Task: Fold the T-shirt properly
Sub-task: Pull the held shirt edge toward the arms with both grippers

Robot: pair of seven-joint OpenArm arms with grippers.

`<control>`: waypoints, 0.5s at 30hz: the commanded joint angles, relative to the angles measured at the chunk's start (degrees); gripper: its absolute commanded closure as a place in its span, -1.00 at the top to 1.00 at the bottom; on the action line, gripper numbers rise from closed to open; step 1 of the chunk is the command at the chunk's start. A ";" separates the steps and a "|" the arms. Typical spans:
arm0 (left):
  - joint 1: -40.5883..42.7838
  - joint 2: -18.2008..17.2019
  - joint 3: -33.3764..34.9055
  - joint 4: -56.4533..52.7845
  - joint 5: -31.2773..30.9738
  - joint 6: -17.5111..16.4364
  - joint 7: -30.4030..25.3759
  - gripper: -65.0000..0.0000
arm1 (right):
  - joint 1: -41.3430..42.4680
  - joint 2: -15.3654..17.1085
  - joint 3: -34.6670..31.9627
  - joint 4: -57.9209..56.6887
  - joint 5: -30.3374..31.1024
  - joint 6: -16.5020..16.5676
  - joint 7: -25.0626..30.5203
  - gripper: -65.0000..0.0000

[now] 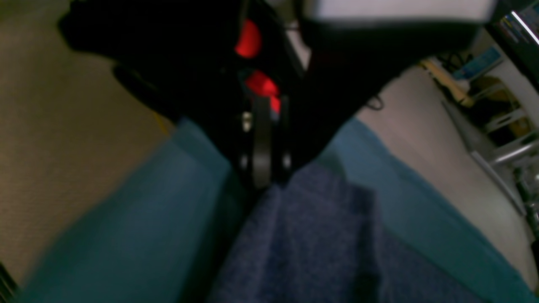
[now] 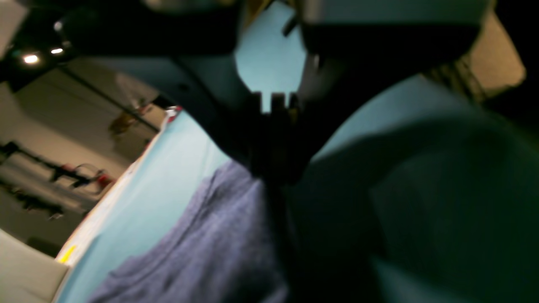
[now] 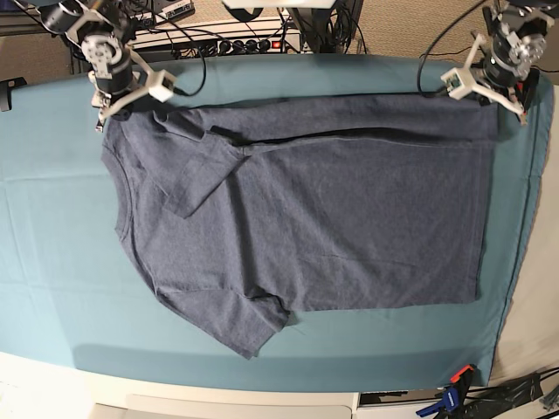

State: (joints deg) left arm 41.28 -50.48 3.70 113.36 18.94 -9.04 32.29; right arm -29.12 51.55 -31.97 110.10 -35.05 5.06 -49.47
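Observation:
The slate blue-grey T-shirt (image 3: 332, 218) lies flat on the teal table cloth (image 3: 52, 262), neck to the left and hem to the right. One sleeve is folded in over the chest, and the far edge is a little raised. At the far right hem corner my left gripper (image 3: 505, 103) is shut on the fabric. In the left wrist view its fingertips (image 1: 263, 185) pinch the T-shirt (image 1: 311, 244). By the far left shoulder my right gripper (image 3: 109, 118) is shut as well. The right wrist view shows that gripper (image 2: 273, 179) closed on the cloth of the T-shirt (image 2: 210, 244).
Cables and a power strip (image 3: 236, 39) run behind the table's far edge. A blue and orange clamp (image 3: 450, 397) holds the cloth at the near right corner. The table's right edge (image 3: 524, 262) lies close to the shirt's hem.

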 commanded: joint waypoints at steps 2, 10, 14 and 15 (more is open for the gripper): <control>1.64 -0.98 -0.46 2.21 0.39 0.66 0.52 -1.00 | -2.10 2.08 0.31 2.32 -2.12 -1.42 -1.33 -1.00; 5.42 -1.01 -0.46 4.52 1.97 2.40 3.10 -1.00 | -9.99 3.56 0.31 4.22 -5.57 -3.69 -3.82 -1.00; 6.43 -1.01 -0.46 4.52 2.08 2.82 3.89 -1.00 | -13.40 3.56 0.37 4.22 -7.65 -4.92 -4.76 -1.00; 6.71 -0.98 -0.46 4.52 2.10 2.84 3.91 -1.00 | -14.21 3.56 0.39 4.22 -8.13 -4.92 -4.87 -1.00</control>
State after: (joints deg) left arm 47.48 -50.65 3.64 117.05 20.38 -6.90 35.79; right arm -42.96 54.13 -31.90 113.54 -42.48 0.54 -53.21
